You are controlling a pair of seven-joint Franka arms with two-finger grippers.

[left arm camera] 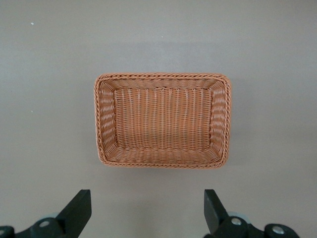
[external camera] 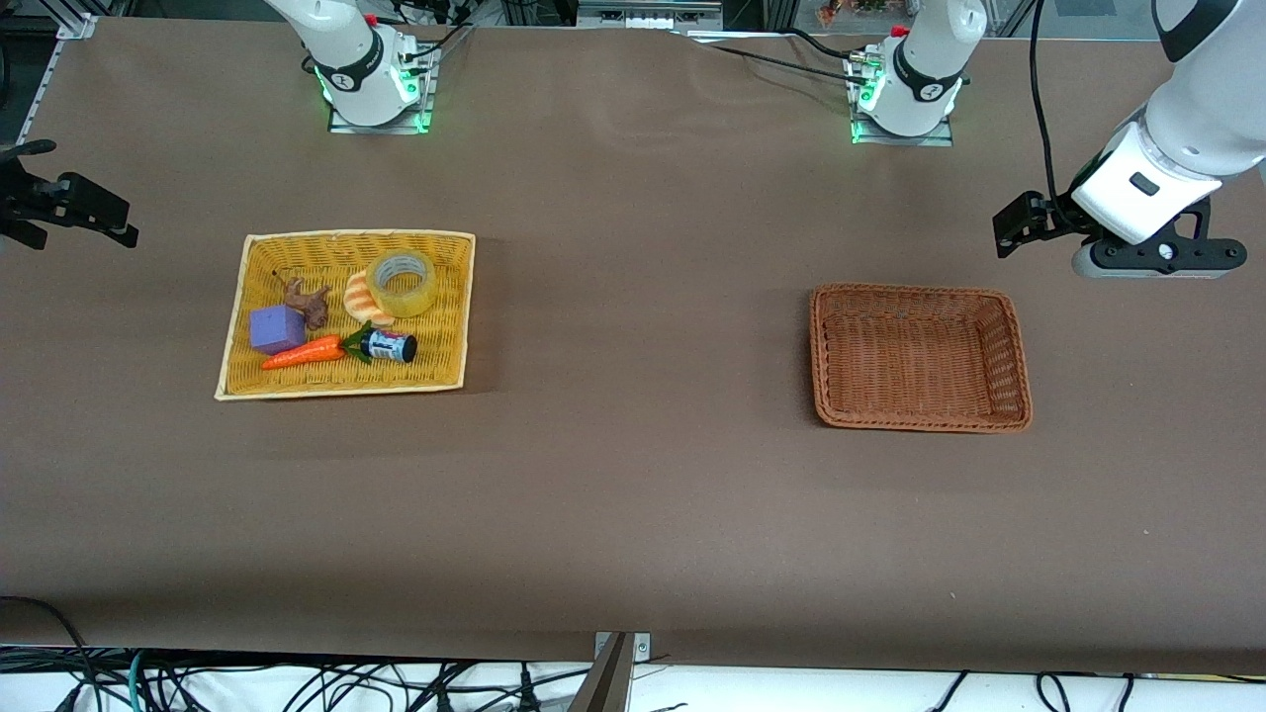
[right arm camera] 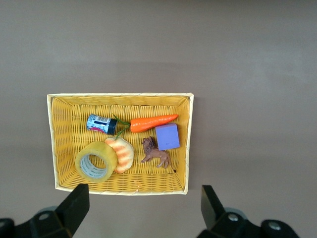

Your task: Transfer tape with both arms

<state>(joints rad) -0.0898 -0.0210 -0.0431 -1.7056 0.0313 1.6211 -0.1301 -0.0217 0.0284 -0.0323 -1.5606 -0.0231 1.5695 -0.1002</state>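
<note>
The tape (external camera: 403, 283), a translucent yellowish roll with a pale core, lies in the yellow basket (external camera: 450, 316) beside an orange-striped croissant toy (external camera: 361, 297). It also shows in the right wrist view (right arm camera: 96, 162). My right gripper (right arm camera: 143, 210) is open and empty, high over the table close to the yellow basket (right arm camera: 121, 187); in the front view it (external camera: 35, 198) is at the right arm's end. My left gripper (left arm camera: 147, 210) is open and empty, high over the table beside the empty brown basket (left arm camera: 162, 159); in the front view it (external camera: 1152, 259) is at the left arm's end.
The yellow basket also holds a purple block (external camera: 276, 328), a toy carrot (external camera: 305, 353), a small dark bottle (external camera: 390, 346) and a brown animal figure (external camera: 309, 302). The brown wicker basket (external camera: 1014, 361) stands toward the left arm's end. Bare brown table lies between the baskets.
</note>
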